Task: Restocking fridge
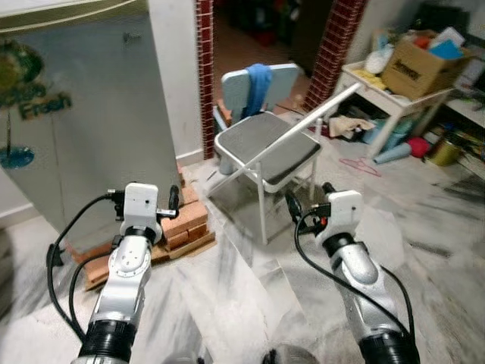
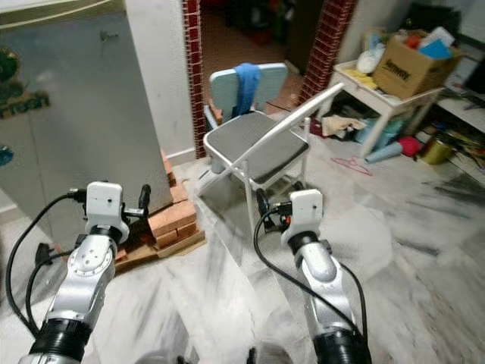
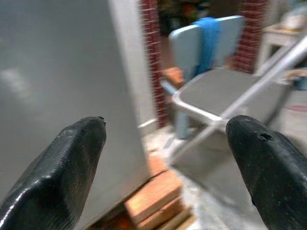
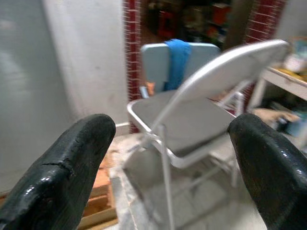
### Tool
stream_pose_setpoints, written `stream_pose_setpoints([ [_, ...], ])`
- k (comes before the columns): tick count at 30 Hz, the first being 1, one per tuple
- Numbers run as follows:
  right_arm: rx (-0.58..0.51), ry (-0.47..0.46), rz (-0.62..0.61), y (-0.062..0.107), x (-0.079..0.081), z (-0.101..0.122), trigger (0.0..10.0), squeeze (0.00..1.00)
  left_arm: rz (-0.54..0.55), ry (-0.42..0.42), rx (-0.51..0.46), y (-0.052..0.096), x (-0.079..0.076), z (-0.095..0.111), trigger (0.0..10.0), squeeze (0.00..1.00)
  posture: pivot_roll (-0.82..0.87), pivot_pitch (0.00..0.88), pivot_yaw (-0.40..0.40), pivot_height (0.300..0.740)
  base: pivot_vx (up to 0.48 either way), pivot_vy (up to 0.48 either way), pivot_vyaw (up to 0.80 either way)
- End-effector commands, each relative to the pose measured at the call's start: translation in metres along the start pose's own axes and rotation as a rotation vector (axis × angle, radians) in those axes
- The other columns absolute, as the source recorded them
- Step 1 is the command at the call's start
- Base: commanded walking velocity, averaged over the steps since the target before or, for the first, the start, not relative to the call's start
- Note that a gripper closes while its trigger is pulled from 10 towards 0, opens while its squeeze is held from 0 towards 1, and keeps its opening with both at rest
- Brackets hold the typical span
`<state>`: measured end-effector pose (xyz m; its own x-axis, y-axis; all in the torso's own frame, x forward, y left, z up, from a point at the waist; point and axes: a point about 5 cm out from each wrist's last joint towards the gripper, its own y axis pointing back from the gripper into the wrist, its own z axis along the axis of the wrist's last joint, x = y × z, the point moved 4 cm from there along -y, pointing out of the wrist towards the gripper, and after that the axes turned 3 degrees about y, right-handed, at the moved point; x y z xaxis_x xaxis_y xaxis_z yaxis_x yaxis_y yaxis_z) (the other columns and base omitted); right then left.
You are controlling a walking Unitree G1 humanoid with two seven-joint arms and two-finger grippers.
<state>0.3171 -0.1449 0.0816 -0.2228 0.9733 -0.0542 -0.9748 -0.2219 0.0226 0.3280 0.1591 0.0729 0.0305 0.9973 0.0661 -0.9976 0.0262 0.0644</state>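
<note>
Fridge [image 1: 83, 121] ahead-left, door closed, raised on bricks [image 1: 170, 231]. Left gripper [image 3: 165, 158] fingers spread, empty, near fridge corner. Right gripper [image 4: 175, 163] spread, empty, facing chair [image 1: 265, 148]. Best approach: turn left, square to door, avoid chair legs.

Both silver arms reach forward at about the same height. The left claw [image 3: 165, 143] has its two black fingers spread wide, holding nothing. The right claw [image 4: 172, 143] is likewise spread wide and empty.
</note>
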Motion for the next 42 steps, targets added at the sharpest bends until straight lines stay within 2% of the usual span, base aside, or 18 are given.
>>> stream_pose_setpoints([
  [1, -0.002, 0.003, -0.033, 0.002, -0.014, 0.003, 10.0, 0.0, -0.041, 0.015, -0.034, -0.002, -0.011, 0.01, 10.0, 0.0, 0.0, 0.015, -0.008, 0.74, 0.0, 0.0, -0.8],
  [7, -0.013, -0.012, -0.04, -0.002, -0.012, 0.007, 10.0, 0.0, -0.056, 0.024, -0.022, 0.0, -0.005, 0.01, 10.0, 0.0, 0.0, 0.007, 0.006, 0.74, 0.0, 0.0, -0.8],
  [10, -0.022, -0.031, -0.059, -0.001, -0.007, 0.008, 10.0, 0.0, -0.067, 0.036, 0.013, 0.004, -0.003, 0.0, 10.0, 0.0, -0.02, 0.001, 0.015, 0.74, 0.0, 0.0, -0.8],
  [12, -0.021, -0.039, -0.07, 0.001, -0.007, 0.008, 10.0, 0.0, -0.091, 0.042, 0.034, 0.005, -0.009, -0.006, 10.0, 0.0, -0.02, 0.003, 0.025, 0.74, 0.0, 0.0, -0.8],
  [13, -0.02, -0.039, -0.073, 0.002, -0.009, 0.007, 10.0, 0.0, -0.116, 0.062, 0.029, 0.005, -0.017, -0.005, 10.0, 0.0, -0.02, 0.007, 0.034, 0.74, 0.0, 0.0, -0.8],
  [14, -0.02, -0.039, -0.073, 0.002, -0.009, 0.007, 10.0, 0.0, -0.116, 0.062, 0.029, 0.005, -0.017, -0.005, 10.0, 0.0, -0.02, 0.007, 0.034, 0.74, 0.0, 0.0, -0.8],
  [15, -0.019, -0.037, -0.078, 0.003, -0.011, 0.007, 10.0, 0.0, -0.14, 0.073, 0.021, 0.006, -0.023, -0.001, 10.0, 0.0, -0.02, 0.01, 0.042, 0.74, 0.0, 0.0, -0.8],
  [19, -0.022, -0.035, -0.124, 0.001, -0.021, 0.006, 10.0, 0.0, -0.189, 0.065, 0.03, 0.007, -0.03, -0.003, 10.0, 0.0, -0.02, 0.009, 0.054, 0.74, 0.0, 0.0, -0.8],
  [24, -0.019, -0.04, -0.158, 0.003, -0.03, 0.005, 10.0, 0.0, -0.163, 0.069, 0.028, 0.005, -0.023, -0.004, 10.0, 0.0, -0.01, 0.0, 0.047, 0.74, 0.0, -0.247, -0.8],
  [28, -0.016, -0.035, -0.153, 0.003, -0.031, 0.005, 10.0, 0.0, -0.155, 0.077, 0.018, 0.004, -0.022, -0.001, 10.0, 0.0, -0.01, 0.0, 0.046, 0.74, 0.0, 0.0, -0.8],
  [31, -0.011, -0.032, -0.161, 0.004, -0.031, 0.002, 10.0, 0.0, -0.146, 0.083, 0.041, 0.007, -0.019, -0.007, 10.0, 0.0, -0.02, 0.0, 0.054, 0.74, 0.0, 0.0, -0.8],
  [35, -0.01, -0.035, -0.189, 0.011, -0.033, -0.001, 10.0, 0.0, -0.134, 0.089, 0.062, 0.012, -0.016, -0.014, 10.0, 0.0, -0.03, 0.0, 0.066, 0.74, 0.0, 0.0, -0.8],
  [39, 0.017, -0.028, -0.231, 0.028, -0.037, -0.013, 10.0, 0.0, -0.139, 0.097, 0.076, 0.014, -0.015, -0.019, 10.0, 0.0, -0.04, 0.0, 0.059, 0.74, 0.0, 0.0, -0.8],
  [42, 0.024, -0.028, -0.237, 0.034, -0.036, -0.015, 10.0, 0.0, -0.143, 0.09, 0.074, 0.012, -0.014, -0.02, 10.0, 0.0, -0.05, 0.0, 0.054, 0.74, 0.0, 0.0, -0.8],
])
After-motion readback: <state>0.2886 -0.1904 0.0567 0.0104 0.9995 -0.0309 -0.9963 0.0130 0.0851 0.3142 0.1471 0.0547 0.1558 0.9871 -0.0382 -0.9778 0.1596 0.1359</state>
